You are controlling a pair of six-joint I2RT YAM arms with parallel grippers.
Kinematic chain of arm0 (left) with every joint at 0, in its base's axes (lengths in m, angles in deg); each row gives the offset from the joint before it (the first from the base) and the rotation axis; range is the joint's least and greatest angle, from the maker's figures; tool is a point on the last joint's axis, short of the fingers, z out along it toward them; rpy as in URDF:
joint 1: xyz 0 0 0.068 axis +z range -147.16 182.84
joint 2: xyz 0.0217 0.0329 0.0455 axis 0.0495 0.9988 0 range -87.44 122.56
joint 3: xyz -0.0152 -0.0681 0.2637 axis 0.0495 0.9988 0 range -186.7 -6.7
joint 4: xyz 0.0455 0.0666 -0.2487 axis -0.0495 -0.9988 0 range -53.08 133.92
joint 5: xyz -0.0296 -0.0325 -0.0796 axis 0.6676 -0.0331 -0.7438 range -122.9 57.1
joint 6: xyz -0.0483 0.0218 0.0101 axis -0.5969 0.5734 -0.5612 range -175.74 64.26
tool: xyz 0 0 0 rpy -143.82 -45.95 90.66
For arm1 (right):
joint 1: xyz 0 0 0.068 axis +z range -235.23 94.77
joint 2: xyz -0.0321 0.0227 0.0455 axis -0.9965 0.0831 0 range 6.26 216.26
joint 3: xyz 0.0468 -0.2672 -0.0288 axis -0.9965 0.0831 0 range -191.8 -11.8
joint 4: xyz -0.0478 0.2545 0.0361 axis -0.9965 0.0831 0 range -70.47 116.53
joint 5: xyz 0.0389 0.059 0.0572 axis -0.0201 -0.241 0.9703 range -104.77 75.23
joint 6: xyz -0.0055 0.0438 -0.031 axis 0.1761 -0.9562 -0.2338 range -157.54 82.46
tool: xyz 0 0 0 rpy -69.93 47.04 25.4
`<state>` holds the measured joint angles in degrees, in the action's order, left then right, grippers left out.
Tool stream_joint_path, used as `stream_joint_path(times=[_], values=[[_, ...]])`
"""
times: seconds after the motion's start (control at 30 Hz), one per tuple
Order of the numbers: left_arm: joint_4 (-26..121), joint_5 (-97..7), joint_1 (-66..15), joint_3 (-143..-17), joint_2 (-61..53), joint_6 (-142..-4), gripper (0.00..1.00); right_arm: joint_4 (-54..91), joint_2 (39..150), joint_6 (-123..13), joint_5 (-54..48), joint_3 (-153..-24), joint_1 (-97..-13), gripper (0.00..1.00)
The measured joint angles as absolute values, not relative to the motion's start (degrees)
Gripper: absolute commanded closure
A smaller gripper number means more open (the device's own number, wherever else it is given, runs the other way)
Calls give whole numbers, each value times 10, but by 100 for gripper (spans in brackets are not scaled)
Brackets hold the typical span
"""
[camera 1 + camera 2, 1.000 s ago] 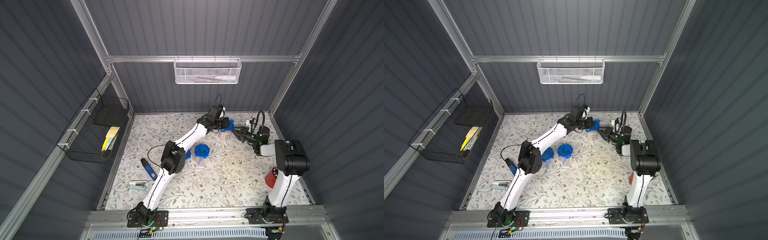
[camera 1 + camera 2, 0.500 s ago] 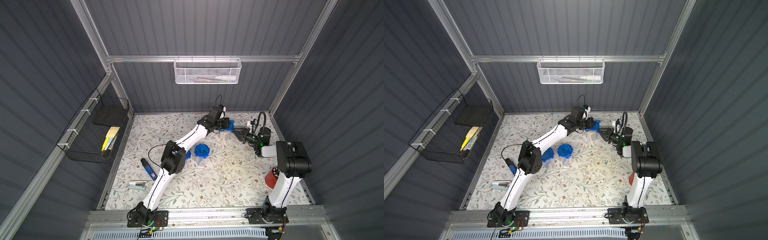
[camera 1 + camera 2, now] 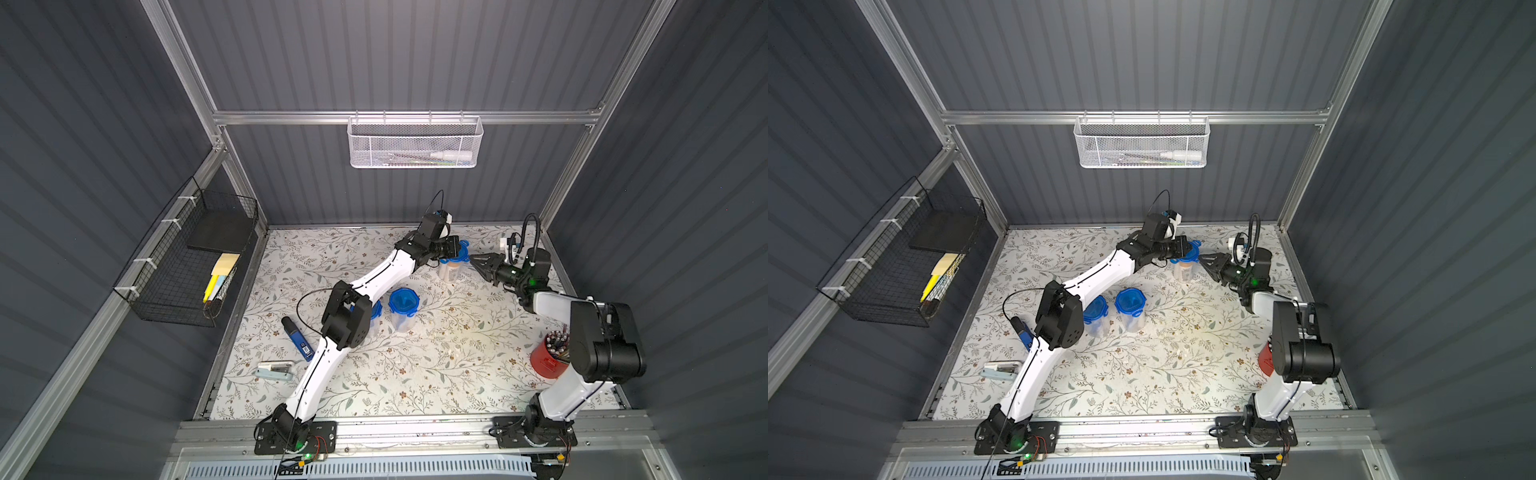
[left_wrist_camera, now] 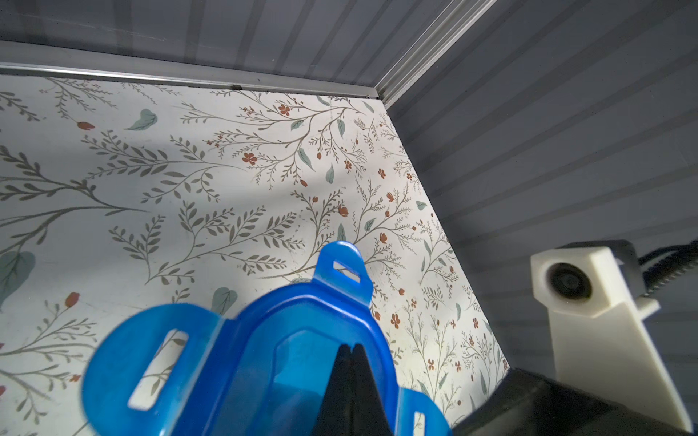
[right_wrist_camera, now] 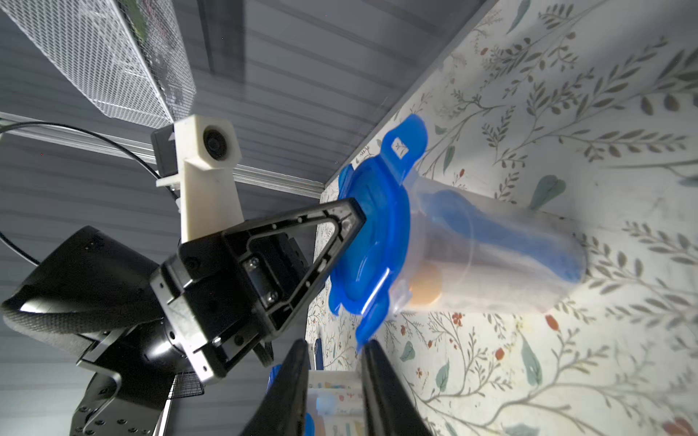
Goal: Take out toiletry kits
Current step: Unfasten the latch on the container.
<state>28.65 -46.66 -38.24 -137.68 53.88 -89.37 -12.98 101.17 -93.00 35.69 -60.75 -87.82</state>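
A clear jar (image 5: 491, 260) with a blue clip lid (image 5: 374, 241) stands at the back right of the table, seen in both top views (image 3: 451, 270) (image 3: 1185, 271). Inside it show parts of a toiletry kit: a blue toothbrush (image 5: 510, 241) and a tan bottle cap (image 5: 425, 285). My left gripper (image 4: 353, 349) is shut and empty, its tips resting on top of the lid (image 4: 264, 358), whose clips stand unlatched. My right gripper (image 5: 334, 351) is open beside the jar. One lid clip (image 5: 372, 321) hangs at the tip of one of its fingers (image 5: 374, 362).
Two more blue-lidded jars (image 3: 403, 307) (image 3: 375, 311) stand mid-table by the left arm's elbow. A dark-blue gadget (image 3: 297, 338) and a pale stapler-like item (image 3: 274, 370) lie front left. A red pen cup (image 3: 548, 357) stands near the right arm. Wire baskets hang on the left wall (image 3: 187, 266) and back wall (image 3: 415, 143).
The right gripper has edged slightly away from the jar's lid. The left gripper stays pressed on the lid.
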Motion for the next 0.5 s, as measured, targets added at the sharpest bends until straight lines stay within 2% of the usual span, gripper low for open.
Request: stream_joint_path(times=[0.17, 0.3, 0.5], values=[[282, -465, -383, -1376, 536, -893, 100, 75, 986, -830, 290, -727, -878, 54], [273, -465, -383, -1376, 532, -893, 100, 152, 1011, -792, 258, -794, -878, 52], [265, -465, -383, -1376, 530, -891, 100, 203, 1107, -780, 252, -850, -878, 51]])
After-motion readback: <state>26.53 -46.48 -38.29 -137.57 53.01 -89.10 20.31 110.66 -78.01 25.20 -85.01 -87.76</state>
